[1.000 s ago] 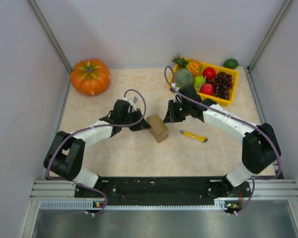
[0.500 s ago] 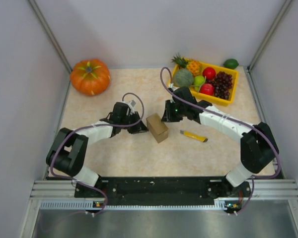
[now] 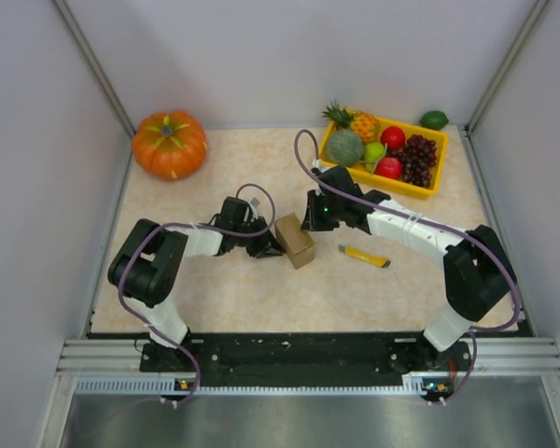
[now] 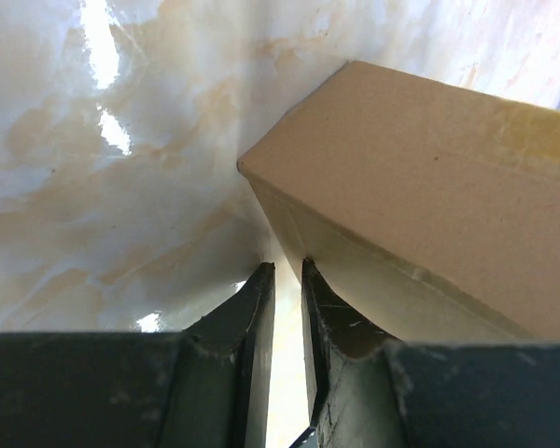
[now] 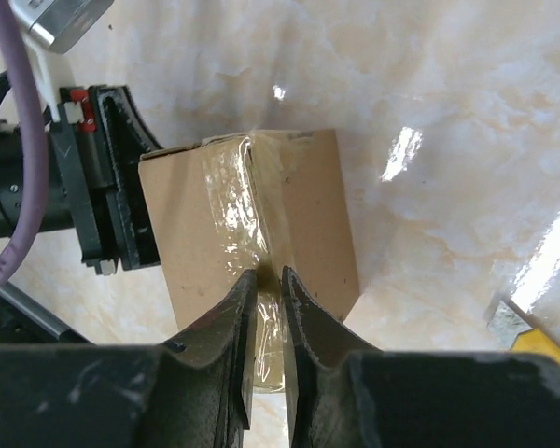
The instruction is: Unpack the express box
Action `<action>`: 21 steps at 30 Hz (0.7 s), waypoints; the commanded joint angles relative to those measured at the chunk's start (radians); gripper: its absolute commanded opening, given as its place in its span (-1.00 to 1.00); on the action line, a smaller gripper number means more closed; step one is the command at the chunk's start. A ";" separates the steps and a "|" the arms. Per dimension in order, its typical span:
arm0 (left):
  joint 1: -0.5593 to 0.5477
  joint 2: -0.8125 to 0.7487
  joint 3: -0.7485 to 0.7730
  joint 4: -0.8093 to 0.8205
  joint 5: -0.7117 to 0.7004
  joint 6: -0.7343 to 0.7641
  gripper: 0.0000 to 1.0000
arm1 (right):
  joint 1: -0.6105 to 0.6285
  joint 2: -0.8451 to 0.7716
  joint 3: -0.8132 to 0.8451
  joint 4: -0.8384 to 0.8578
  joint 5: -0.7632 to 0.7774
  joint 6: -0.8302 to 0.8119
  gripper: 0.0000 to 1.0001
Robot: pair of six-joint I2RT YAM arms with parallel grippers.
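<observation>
The express box [image 3: 296, 240], a small brown carton, lies on the table between my two arms. Clear tape [image 5: 231, 210] runs along its top seam. My left gripper [image 3: 267, 246] is slightly open and empty, low on the table against the box's left side; the left wrist view shows its tips [image 4: 285, 267] at the foot of the box wall [image 4: 429, 177]. My right gripper [image 3: 310, 220] is shut, and its tips [image 5: 269, 273] rest over the taped seam of the box [image 5: 308, 205]. The left gripper [image 5: 112, 177] shows beyond the box in the right wrist view.
A yellow utility knife [image 3: 364, 256] lies right of the box, its tip visible in the right wrist view [image 5: 541, 355]. A yellow fruit tray [image 3: 406, 190] stands at the back right with a lime [image 3: 434, 119] behind it. An orange pumpkin [image 3: 169, 143] sits at the back left.
My left arm has folded inward and its gripper has dropped closer to the box's left side. My right gripper has shifted slightly left over the box top. The box has barely moved.
</observation>
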 commanded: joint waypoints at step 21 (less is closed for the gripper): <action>0.083 -0.362 -0.030 -0.554 -0.756 -0.003 -0.28 | 0.121 0.010 0.052 0.113 -0.172 0.032 -0.43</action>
